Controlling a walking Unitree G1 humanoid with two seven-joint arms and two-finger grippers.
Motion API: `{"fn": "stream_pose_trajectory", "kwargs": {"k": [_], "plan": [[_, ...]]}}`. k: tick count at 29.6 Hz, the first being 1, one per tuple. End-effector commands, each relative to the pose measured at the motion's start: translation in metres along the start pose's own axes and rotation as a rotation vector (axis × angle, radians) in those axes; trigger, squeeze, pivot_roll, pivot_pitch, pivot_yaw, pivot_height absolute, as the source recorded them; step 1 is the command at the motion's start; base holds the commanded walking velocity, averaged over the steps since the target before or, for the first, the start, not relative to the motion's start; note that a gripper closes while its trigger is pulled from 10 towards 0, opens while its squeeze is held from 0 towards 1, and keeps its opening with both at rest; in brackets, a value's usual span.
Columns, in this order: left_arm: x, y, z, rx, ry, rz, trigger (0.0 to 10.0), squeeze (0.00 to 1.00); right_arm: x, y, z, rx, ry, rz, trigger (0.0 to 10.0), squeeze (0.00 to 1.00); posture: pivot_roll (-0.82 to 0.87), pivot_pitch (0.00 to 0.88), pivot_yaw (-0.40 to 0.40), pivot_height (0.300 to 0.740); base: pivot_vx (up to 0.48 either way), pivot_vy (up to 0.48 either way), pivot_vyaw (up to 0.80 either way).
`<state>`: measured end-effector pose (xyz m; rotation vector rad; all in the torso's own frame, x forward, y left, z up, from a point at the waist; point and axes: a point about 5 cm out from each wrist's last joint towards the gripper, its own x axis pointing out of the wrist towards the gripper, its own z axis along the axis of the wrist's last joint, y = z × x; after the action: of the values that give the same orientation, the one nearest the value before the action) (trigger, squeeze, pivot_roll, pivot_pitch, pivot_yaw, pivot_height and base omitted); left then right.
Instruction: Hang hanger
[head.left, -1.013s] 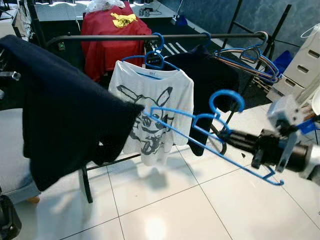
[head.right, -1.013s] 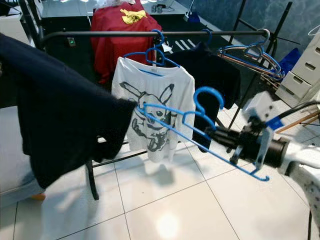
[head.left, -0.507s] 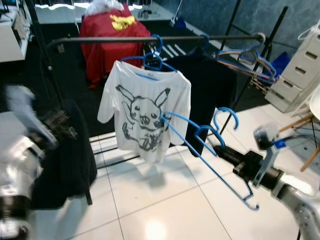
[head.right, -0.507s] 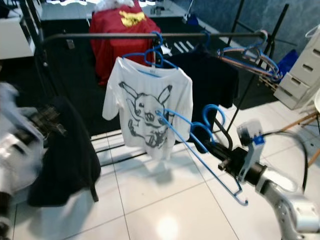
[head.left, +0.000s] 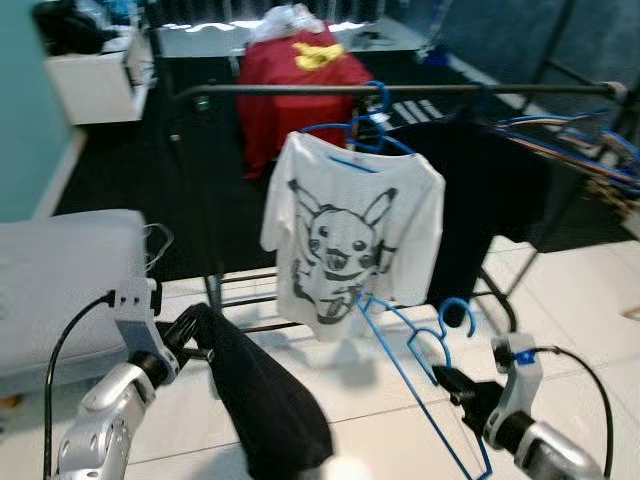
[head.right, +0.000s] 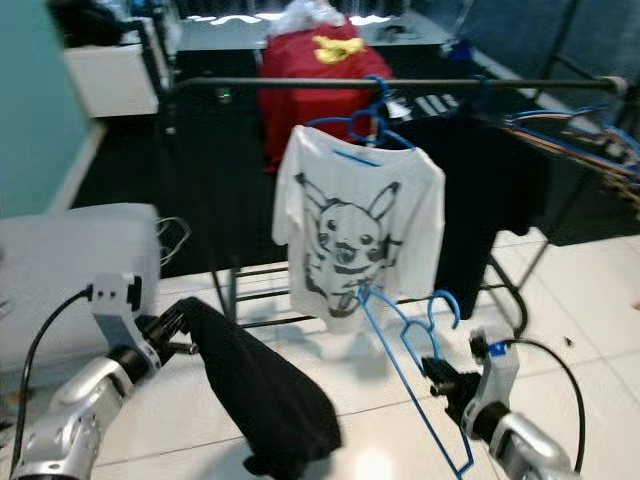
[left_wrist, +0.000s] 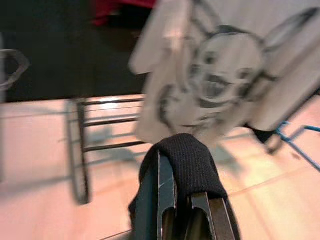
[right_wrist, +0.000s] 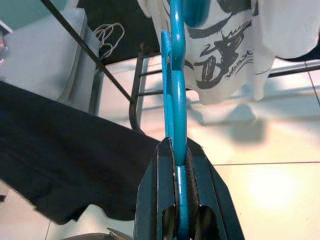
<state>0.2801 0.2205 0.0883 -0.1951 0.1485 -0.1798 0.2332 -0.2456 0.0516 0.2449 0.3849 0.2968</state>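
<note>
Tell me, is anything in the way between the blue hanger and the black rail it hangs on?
Yes. The white cartoon T-shirt hangs right above the blue plastic hanger held by the right gripper, between it and the black metal rail.

White T-shirt (head.left: 352, 240) on rack rail (head.left: 300, 89): carried a cartoon face print; the marks in the right wrist view were the lower part of the drawing.
Red garment (head.right: 310, 90) behind rail: loose yellow cloth on top, no letters legible.
</note>
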Motion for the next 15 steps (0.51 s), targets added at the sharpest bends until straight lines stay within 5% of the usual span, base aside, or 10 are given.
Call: {"fn": "stream_pose_trajectory", "kwargs": {"k": [1,7,15], "plan": [[-0.004,0.008,-0.011,0.014,0.012,0.068,10.0,0.00,-0.002,-0.003,-0.014,-0.007,0.032,-0.026,10.0,0.00,0.01,0.098,-0.034,0.740,0.000,0.000,0.80],[-0.020,0.011,-0.055,0.032,0.149,0.122,10.0,0.00,-0.008,-0.008,-0.045,0.016,0.094,-0.099,10.0,0.00,0.02,0.097,-0.035,0.740,0.000,0.000,0.80],[-0.031,0.009,-0.077,-0.015,0.206,0.156,10.0,0.00,-0.011,-0.010,-0.055,0.040,0.090,-0.133,10.0,0.00,0.01,0.098,-0.039,0.740,0.000,0.000,0.80]]}}
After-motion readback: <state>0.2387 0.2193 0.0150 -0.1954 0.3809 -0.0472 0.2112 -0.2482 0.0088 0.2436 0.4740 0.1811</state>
